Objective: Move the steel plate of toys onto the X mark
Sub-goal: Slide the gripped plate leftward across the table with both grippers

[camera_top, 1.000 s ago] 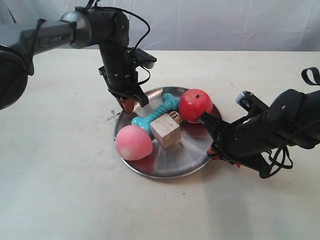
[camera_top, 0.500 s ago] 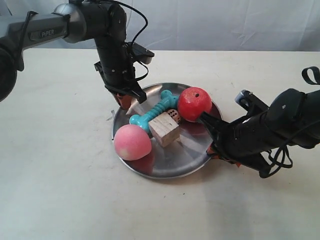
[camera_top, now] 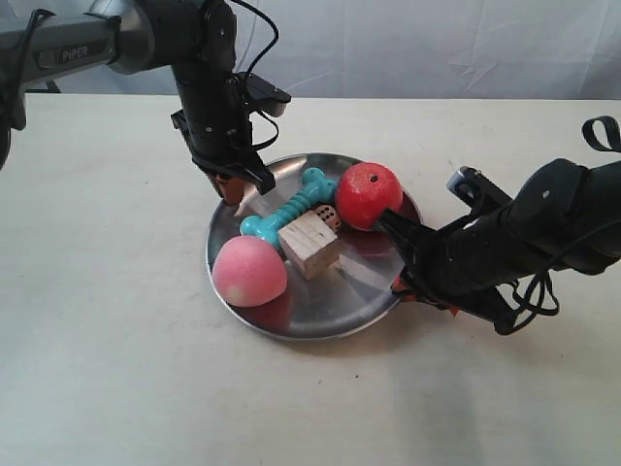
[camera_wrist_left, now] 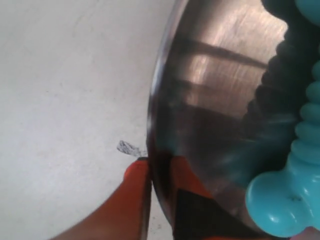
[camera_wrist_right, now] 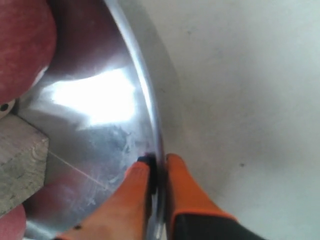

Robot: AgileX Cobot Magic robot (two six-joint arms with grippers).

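With left fingers [camera_wrist_left: 132,200] and right fingers [camera_wrist_right: 187,190] both clenched on the steel plate [camera_top: 349,291], we are aiming to move level and together toward the X mark [camera_wrist_left: 127,147], so the apple [camera_top: 367,194] isn't rolling.

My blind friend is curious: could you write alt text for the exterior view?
The left tool and right tool of two black robot arms pinch opposite rims of a steel plate holding a red apple, pink peach, teal bone, wooden cube and die.
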